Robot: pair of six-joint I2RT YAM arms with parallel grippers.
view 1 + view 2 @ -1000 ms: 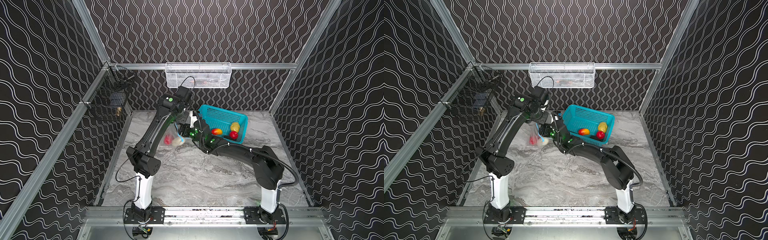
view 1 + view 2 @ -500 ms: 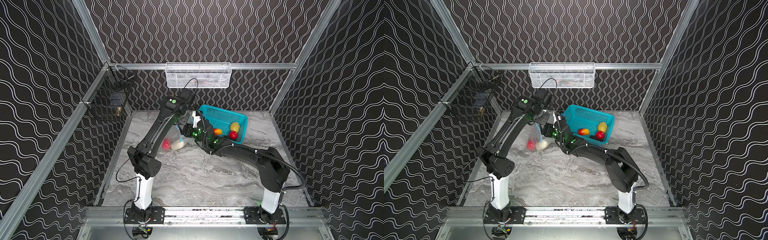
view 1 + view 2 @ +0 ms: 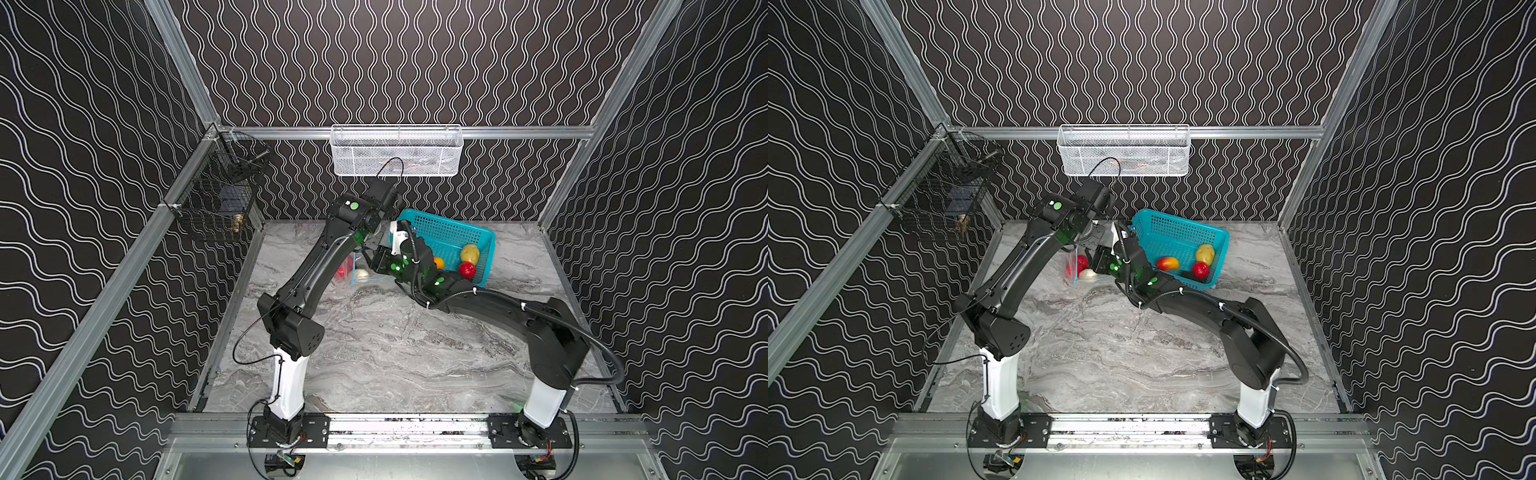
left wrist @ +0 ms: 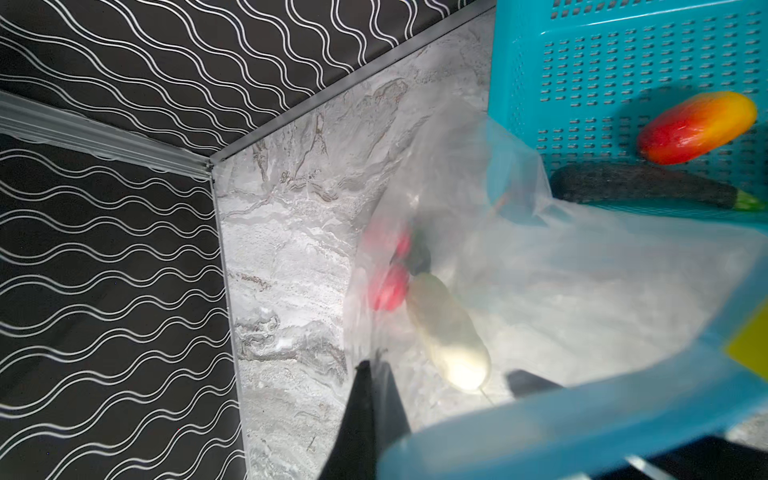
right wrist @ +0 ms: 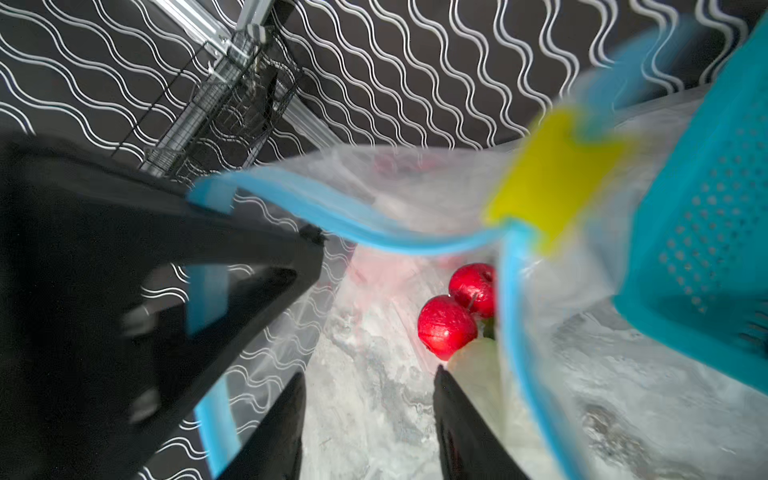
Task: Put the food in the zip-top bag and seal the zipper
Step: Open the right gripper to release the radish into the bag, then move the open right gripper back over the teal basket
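In both top views the bag stands on the marble table at the far side, left of centre, just beside the left end of the teal basket. Red fruits and a white vegetable lie in its bottom, and both arms reach over its mouth. The basket holds a potato, a single red fruit and a mango.

In the left wrist view the left gripper has its fingers pressed together on the bag's edge. The blue zipper runs blurred close to the lens, a bit of the yellow slider at one end. The red fruits and white vegetable show through the plastic. Beyond, in the basket, the mango lies beside a dark eggplant.

In the right wrist view the right gripper hangs over the bag's open mouth with its fingers apart and nothing between them. The zipper's two sides gape wide. The slider sits at the end nearest the basket, and the left gripper pinches the strip at the opposite end.
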